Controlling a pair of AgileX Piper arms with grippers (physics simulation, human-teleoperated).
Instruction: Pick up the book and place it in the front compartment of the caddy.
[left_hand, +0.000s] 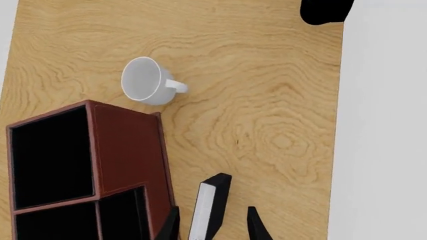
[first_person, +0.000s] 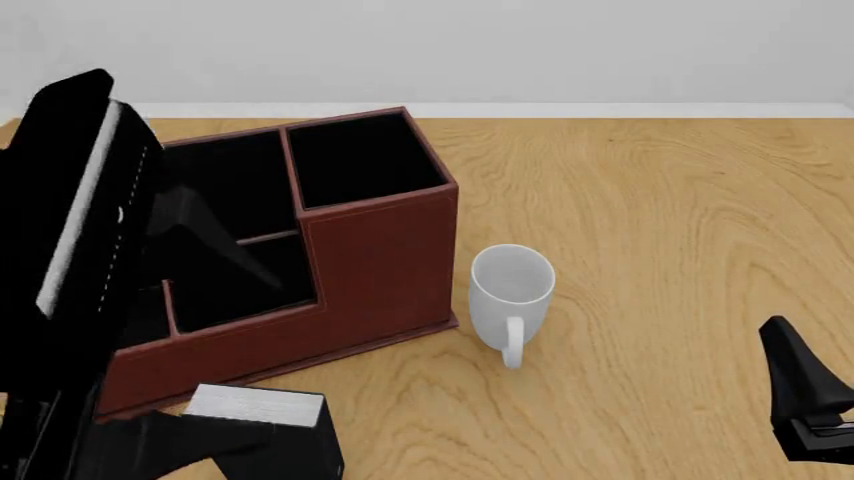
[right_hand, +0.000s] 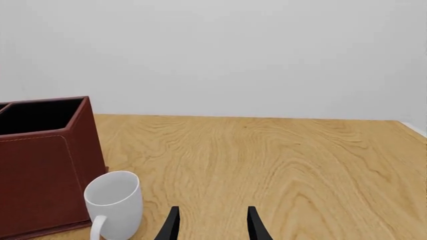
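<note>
Book: the book (left_hand: 208, 210) stands between the two fingers of the left hand (left_hand: 212, 226), black cover and pale page edges on show (whether the pads actually press it cannot be told); in the front view it (first_person: 256, 408) sits low at the near left, just in front of the caddy.
Left hand: fingers set either side of the book, close to the caddy's outer wall.
Caddy: the caddy (first_person: 380, 270) rests on the tabletop (first_person: 641, 220), reddish-brown outside, black inside.
Front compartment: the front compartment (first_person: 234, 285) is partly hidden behind the left arm (its contents cannot be made out).
Mug: the white mug (first_person: 511, 290) stands upright just beside the caddy's right wall, handle toward the camera.
Right hand: the right hand (right_hand: 212, 224) hangs over bare wood, fingers parted and holding nothing, well apart from the book.
</note>
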